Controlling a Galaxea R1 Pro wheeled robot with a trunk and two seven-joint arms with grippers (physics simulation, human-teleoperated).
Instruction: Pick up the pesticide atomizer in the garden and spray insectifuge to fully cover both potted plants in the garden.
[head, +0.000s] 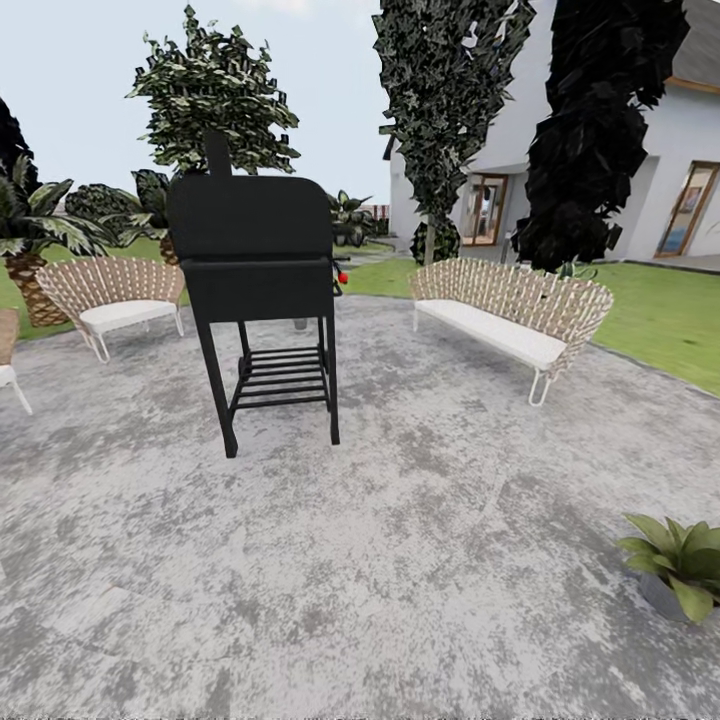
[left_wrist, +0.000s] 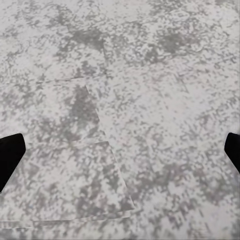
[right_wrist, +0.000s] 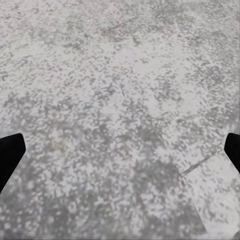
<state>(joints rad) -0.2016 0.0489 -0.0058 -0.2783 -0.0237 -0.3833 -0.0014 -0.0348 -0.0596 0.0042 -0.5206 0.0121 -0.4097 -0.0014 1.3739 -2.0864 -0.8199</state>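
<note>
I stand on the grey mottled stone patio of the garden. One potted plant, broad-leaved in a pale grey pot, sits on the patio at the near right. The pesticide atomizer is out of view. A small red spot shows at the black grill's right side, too small to identify. My left gripper hangs open over bare stone, its dark fingertips far apart. Over the stone too, my right gripper is open with nothing between its fingertips.
A tall black grill stands on the patio ahead. A wicker sofa sits at the right, a wicker chair at the left. Lawn, trees and a white house lie beyond.
</note>
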